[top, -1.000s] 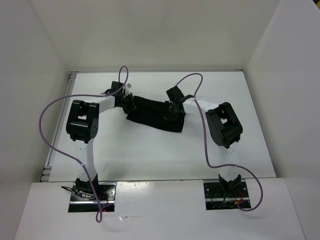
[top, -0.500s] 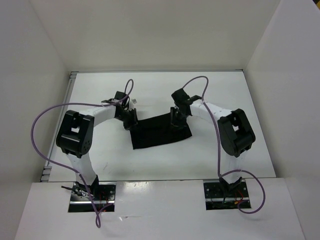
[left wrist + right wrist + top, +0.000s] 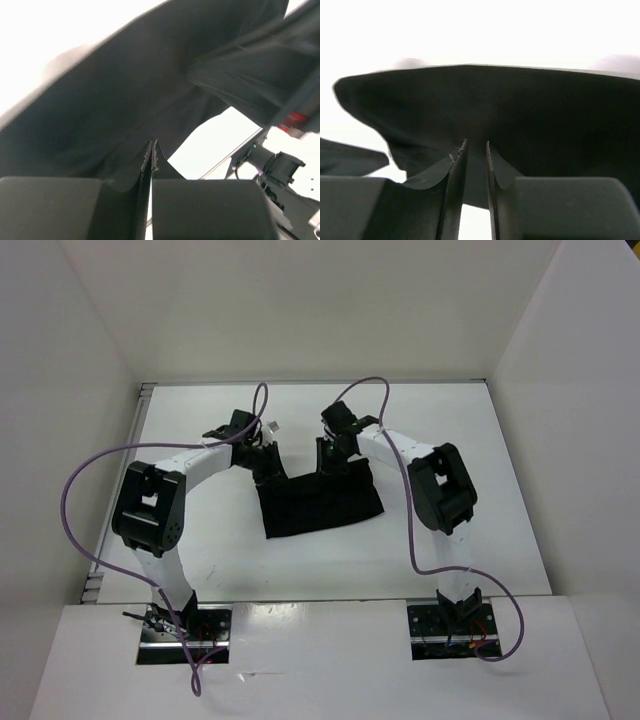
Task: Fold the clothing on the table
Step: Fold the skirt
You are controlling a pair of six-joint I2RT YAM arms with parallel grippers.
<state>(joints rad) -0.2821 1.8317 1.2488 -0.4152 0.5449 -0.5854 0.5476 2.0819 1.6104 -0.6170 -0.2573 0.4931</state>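
White table (image 3: 470, 430) fills the overhead view, and the clothing (image 3: 320, 505) lies at its centre as a broad dark rectangle. One second ago it was a narrower, slanted band a little higher in the frame. We see the left gripper (image 3: 266, 466) pressed together on the cloth's upper left corner. The right gripper (image 3: 334, 458), at the upper edge, has its fingers slightly apart with nothing in the gap. It is not clamping the cloth.
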